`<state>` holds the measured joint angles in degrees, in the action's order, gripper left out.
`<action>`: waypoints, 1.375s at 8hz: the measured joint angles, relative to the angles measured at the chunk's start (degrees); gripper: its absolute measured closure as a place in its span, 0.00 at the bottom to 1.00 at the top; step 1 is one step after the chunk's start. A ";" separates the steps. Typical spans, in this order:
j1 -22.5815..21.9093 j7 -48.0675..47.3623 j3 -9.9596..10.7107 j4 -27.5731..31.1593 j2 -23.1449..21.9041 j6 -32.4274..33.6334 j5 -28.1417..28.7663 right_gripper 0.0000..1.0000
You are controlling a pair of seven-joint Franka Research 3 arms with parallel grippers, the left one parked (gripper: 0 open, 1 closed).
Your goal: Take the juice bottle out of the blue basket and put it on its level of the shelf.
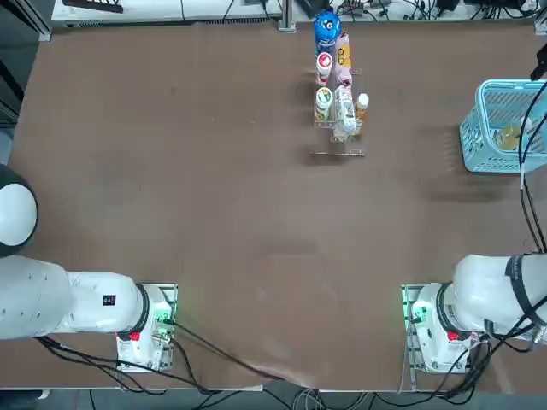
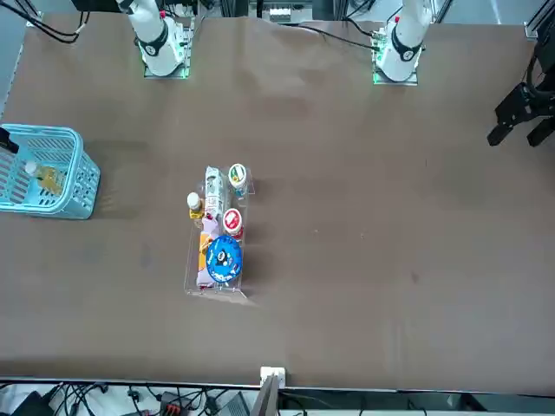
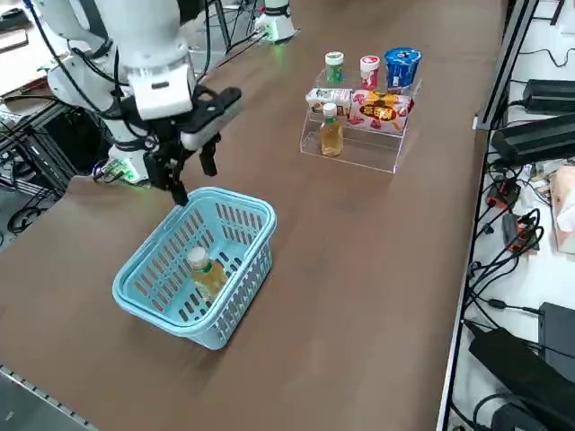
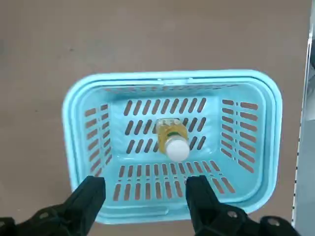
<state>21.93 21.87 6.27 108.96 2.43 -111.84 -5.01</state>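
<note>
The right gripper [image 4: 146,186] hangs above the blue basket [image 3: 195,267], its fingers spread wide with nothing between them. The juice bottle [image 4: 172,140] is inside the basket, standing upright, its white cap [image 4: 177,148] on. Well apart from the basket, to its left, stands the shelf [image 3: 364,149]; the step facing the basket holds a matching bottle [image 3: 331,136], upright. Farther from the basket come snack packs [image 3: 381,112], then two small tubs [image 3: 369,72] and a blue can [image 3: 402,69].

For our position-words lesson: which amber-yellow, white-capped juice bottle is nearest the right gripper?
The one inside the light blue lattice basket, below the right gripper; its twin stands on the shelf.
</note>
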 joint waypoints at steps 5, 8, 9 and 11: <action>4.80 9.41 -0.01 2.16 6.65 -7.57 4.12 0.00; 5.02 9.99 -0.30 2.16 8.73 -9.77 4.24 0.00; 5.03 9.99 -0.35 2.16 9.00 -10.54 4.24 0.00; 5.03 9.99 -0.35 2.16 9.52 -11.35 4.60 0.00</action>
<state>26.96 31.86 5.92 111.12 11.95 -123.19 -0.41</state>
